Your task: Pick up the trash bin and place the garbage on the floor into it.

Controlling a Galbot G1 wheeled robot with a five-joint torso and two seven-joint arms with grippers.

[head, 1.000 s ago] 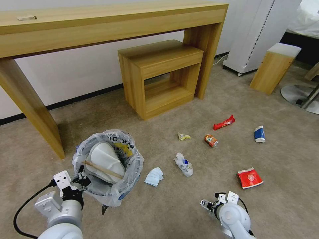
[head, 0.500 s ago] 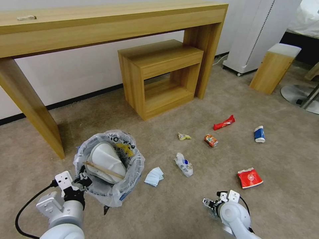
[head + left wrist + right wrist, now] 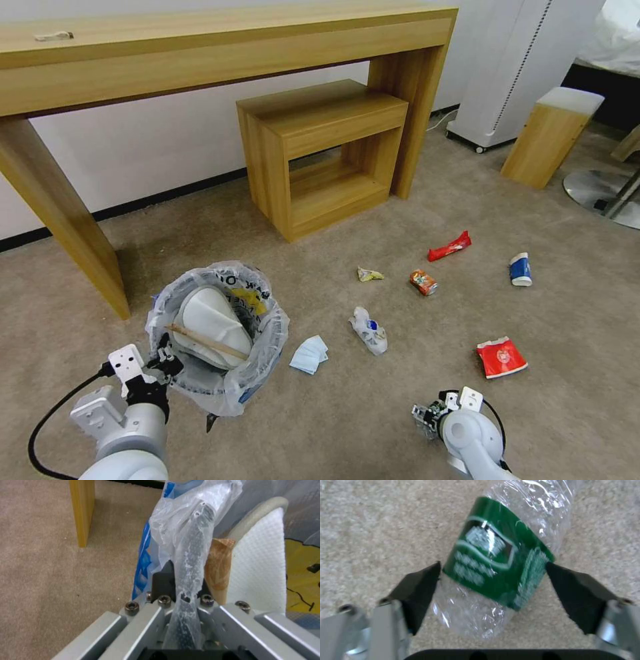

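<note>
A: What is the right wrist camera catching that the head camera is not?
B: A clear bottle [image 3: 500, 562] with a green label, lying on the carpet [image 3: 370, 525]. The right gripper [image 3: 491, 592] is straddling it, fingers spread wide on either side, the left-hand pad just at the bottle's edge, the other a little apart.

A: And from the head?
B: The right gripper [image 3: 427, 419] is sitting low near the bottom edge.

A: The left side?
B: The left gripper [image 3: 181, 585] is pinching the bin [image 3: 217, 333] by its bag-covered rim, fingers closed on it. Inside the bin are lying a white slipper [image 3: 212, 325] and a stick [image 3: 207, 341].

A: Farther out on the carpet?
B: A face mask [image 3: 309, 354] is lying just beside the bin, then a crumpled white plastic bag, a red wrapper [image 3: 501, 357], a yellow scrap [image 3: 369, 274], a can [image 3: 423, 282], a cup [image 3: 521, 269], and a second red wrapper [image 3: 449, 246].
</note>
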